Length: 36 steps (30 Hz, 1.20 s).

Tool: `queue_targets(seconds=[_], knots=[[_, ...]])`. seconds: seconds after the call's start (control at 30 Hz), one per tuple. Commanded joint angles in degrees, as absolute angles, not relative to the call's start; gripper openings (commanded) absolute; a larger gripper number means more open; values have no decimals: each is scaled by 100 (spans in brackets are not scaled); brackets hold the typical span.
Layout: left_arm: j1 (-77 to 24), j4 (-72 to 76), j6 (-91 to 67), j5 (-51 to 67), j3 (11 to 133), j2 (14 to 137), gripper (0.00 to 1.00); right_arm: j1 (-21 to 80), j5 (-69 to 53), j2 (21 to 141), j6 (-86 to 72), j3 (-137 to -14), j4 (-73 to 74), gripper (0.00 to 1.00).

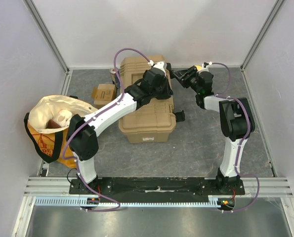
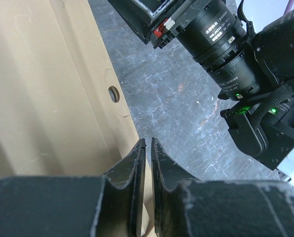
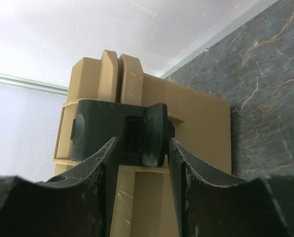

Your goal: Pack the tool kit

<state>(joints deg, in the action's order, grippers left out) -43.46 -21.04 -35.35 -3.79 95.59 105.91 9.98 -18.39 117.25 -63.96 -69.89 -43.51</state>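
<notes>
**Toolbox closed at mid-table, right fingers astride a latch**

At the far left a cream cloth bag sags open, its contents hard to make out; a small cardboard box sits just to its right. The tan toolbox lies lid closed in the middle of the grey table, its far end partly hidden beneath the left arm. The left gripper — jaws pressed together, holding nothing — hangs at the toolbox's right edge. The right gripper stands part-open astride a black latch — whether its pads touch cannot be told.

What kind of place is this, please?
Probably a robot test cell in a lab: plain white walls on aluminium framing, left arm and right arm bolted to one base plate, a staged toolbox.
</notes>
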Motion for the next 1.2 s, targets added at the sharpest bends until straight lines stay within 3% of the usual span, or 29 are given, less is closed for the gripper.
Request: queue_targets(seconds=[0.0,0.6,1.17], knots=[[-4166,-3498,-3349,-738,9149,10934,17,1389,-2268,11531,-5977,-7242,-4052,51],[-4157,-3551,-3270,-773,9158,10907,15,1468,-2355,11654,-6328,-7277,-4887,51],[-4131,-3560,-3156,-730,9299,10881,15,1564,-1635,11232,-4738,-7708,-3393,47]])
